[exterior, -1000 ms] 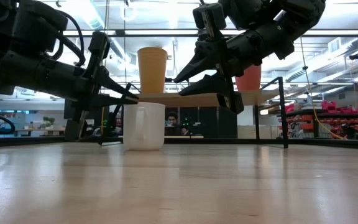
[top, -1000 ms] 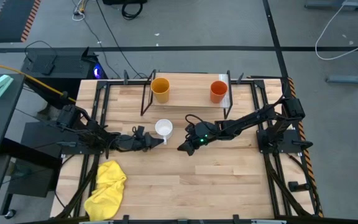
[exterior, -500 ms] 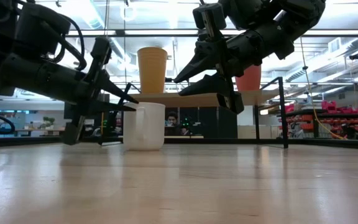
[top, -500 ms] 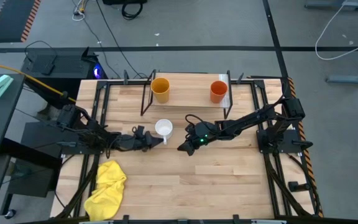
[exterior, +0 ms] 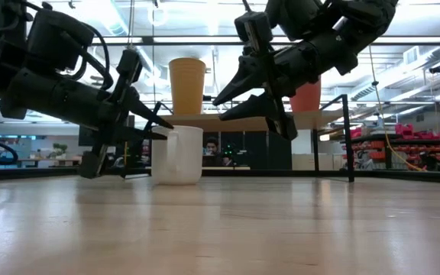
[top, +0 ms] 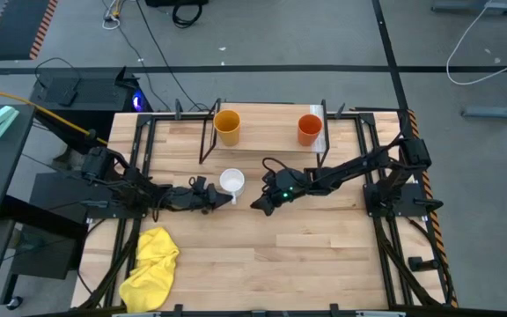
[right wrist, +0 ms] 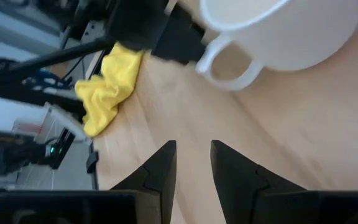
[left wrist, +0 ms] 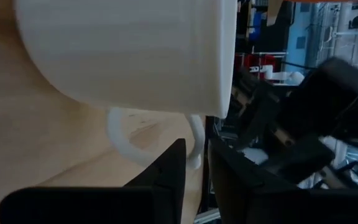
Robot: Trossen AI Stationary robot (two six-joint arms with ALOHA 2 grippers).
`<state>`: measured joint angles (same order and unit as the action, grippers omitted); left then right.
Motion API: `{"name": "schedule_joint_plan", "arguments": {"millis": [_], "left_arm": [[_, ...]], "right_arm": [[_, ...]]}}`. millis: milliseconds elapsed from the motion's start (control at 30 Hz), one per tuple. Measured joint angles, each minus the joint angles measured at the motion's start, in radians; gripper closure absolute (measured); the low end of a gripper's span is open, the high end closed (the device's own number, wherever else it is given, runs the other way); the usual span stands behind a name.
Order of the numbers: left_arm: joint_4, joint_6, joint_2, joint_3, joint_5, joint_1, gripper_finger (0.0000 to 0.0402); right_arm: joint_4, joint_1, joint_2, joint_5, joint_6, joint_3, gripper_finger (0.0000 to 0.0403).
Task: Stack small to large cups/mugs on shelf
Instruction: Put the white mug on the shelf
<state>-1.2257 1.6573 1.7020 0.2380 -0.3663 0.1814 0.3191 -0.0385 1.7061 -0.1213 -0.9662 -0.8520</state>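
White mug (top: pixel 231 181) on tabletop, left gripper (top: pixel 225 199) seemingly touching handle, narrowly parted, right gripper (top: pixel 260 205) also parted but clear of mug.

High view: I look straight down, whole table (top: pixel 262 264) mid-frame. Low view: tabletop height, facing room. Both wrist views very near, each catching same white mug (left wrist: pixel 129 53), also mid-frame in high view.

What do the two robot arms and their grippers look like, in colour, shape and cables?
Both arms are dark, nearly black, built of jointed segments with black cables looping along them. The right arm shows a small green light near its wrist. The left gripper and right gripper each end in two slim, tapering dark fingers.
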Motion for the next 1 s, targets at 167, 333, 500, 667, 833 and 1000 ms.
{"name": "schedule_joint_plan", "arguments": {"millis": [167, 333, 500, 667, 833, 1000], "left_arm": [[0.106, 0.001, 0.0, 0.06, 0.026, 0.0, 0.0314], [0.118, 0.0, 0.0, 0.071, 0.025, -0.02, 0.031], [0.117, 0.0, 0.0, 0.071, 0.022, -0.028, 0.0317], [0.115, 0.0, 0.0, 0.071, -0.002, -0.028, 0.0324], [0.104, -0.002, 0.0, 0.071, -0.019, -0.028, 0.0338], [0.054, -0.041, 0.0, 0.071, -0.05, -0.028, 0.0364]], "right_arm": [[-0.002, 0.056, 0.0, 0.022, -0.017, 0.0, 0.0295], [-0.007, 0.114, 0.0, 0.024, -0.018, 0.0, 0.0295], [-0.056, 0.142, 0.0, 0.026, -0.025, 0.0, 0.0298], [-0.066, 0.15, 0.001, 0.028, -0.009, 0.0, 0.0307], [-0.066, 0.14, 0.001, 0.027, 0.0, 0.0, 0.0315], [-0.066, 0.141, 0.001, 0.027, 0.003, 0.0, 0.0317]]}}
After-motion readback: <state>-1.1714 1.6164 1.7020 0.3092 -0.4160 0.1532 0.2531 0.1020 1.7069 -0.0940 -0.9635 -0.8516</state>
